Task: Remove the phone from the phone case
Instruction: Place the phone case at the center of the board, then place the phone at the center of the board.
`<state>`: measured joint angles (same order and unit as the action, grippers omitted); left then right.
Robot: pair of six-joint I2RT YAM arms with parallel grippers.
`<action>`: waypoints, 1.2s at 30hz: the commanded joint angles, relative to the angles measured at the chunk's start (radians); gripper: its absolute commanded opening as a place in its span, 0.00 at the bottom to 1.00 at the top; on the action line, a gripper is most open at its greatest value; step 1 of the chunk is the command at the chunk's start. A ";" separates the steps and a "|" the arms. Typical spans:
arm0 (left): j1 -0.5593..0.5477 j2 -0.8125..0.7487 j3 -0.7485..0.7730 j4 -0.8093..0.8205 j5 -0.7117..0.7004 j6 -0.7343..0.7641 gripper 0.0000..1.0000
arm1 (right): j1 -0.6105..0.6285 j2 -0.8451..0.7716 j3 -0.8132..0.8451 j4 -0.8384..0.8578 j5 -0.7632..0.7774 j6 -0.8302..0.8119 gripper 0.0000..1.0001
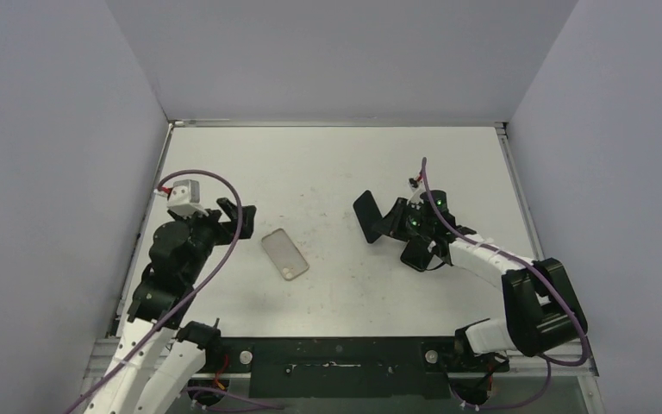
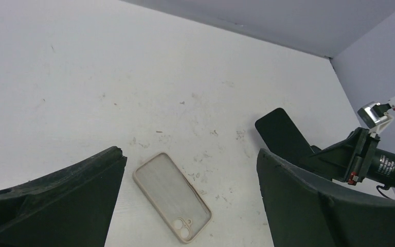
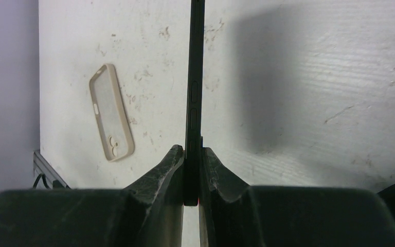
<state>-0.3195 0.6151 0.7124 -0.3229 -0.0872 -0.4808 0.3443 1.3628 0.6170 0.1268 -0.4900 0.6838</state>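
Observation:
The beige phone case [image 1: 284,254] lies flat and empty on the white table, camera cutout toward the near side; it also shows in the left wrist view [image 2: 172,196] and the right wrist view [image 3: 111,112]. The black phone [image 1: 367,216] is out of the case, held edge-on above the table by my right gripper [image 1: 394,221], which is shut on it; in the right wrist view the phone [image 3: 194,87] stands between the pads [image 3: 194,159]. My left gripper [image 1: 234,216] is open and empty, to the left of the case, its fingers [image 2: 56,195] wide apart.
The white table [image 1: 336,164] is walled on three sides by grey panels. A black rail [image 1: 345,362] runs along the near edge between the arm bases. The right arm's purple cable [image 1: 448,220] loops over its wrist.

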 commanded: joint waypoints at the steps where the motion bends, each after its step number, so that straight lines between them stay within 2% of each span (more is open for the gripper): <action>1: -0.006 -0.166 -0.118 0.114 -0.015 0.059 0.97 | -0.032 0.062 0.034 0.186 -0.015 -0.019 0.00; 7: -0.006 -0.297 -0.232 0.168 -0.019 0.050 0.97 | -0.051 0.200 0.050 0.253 -0.054 0.005 0.00; 11: -0.004 -0.272 -0.227 0.183 -0.005 0.079 0.97 | -0.070 0.260 0.041 0.323 -0.045 0.032 0.00; 13: -0.011 -0.251 -0.212 0.166 -0.023 0.075 0.97 | -0.075 0.282 0.049 0.332 -0.036 0.033 0.04; 19: -0.018 -0.288 -0.229 0.174 -0.055 0.074 0.97 | -0.090 0.352 0.079 0.307 -0.025 0.027 0.27; 24: -0.029 -0.290 -0.229 0.175 -0.033 0.071 0.97 | -0.118 0.341 0.086 0.221 0.004 -0.036 0.49; 34: -0.029 -0.283 -0.222 0.171 -0.033 0.075 0.97 | -0.165 0.230 0.161 -0.045 0.092 -0.236 0.78; 35: -0.029 -0.282 -0.220 0.169 -0.035 0.075 0.97 | -0.165 0.206 0.167 -0.074 0.108 -0.254 0.93; 36: -0.029 -0.280 -0.219 0.166 -0.038 0.075 0.97 | -0.165 0.177 0.172 -0.104 0.126 -0.269 0.99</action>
<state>-0.3454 0.3305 0.4698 -0.2050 -0.1204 -0.4240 0.1833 1.6505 0.7368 0.1715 -0.4553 0.5400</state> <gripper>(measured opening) 0.973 0.874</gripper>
